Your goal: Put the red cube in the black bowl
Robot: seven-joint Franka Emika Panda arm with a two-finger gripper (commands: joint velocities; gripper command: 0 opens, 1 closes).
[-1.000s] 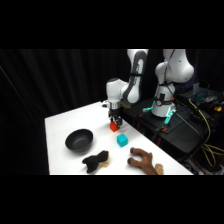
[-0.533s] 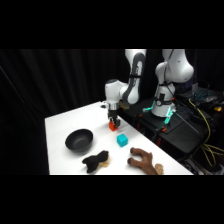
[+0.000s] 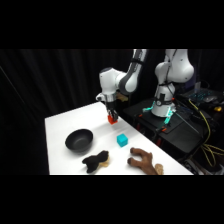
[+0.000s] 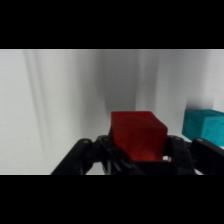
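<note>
One red cube (image 4: 137, 135) clamped in the end effector (image 3: 112, 119), above the table (image 3: 65, 125)

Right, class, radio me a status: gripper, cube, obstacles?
Gripper shut on red cube, lifted off table. Black bowl empty. Teal cube off to the side, path open.

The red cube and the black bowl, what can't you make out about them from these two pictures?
- Red cube: wrist view, its lower part is hidden by the pincer's black linkage; side view, only a small red patch shows below the pincer.
- Black bowl: outside the wrist view; in the side view its inside is too dark to read.
- Gap between cube and table: neither view settles it clearly.
</note>
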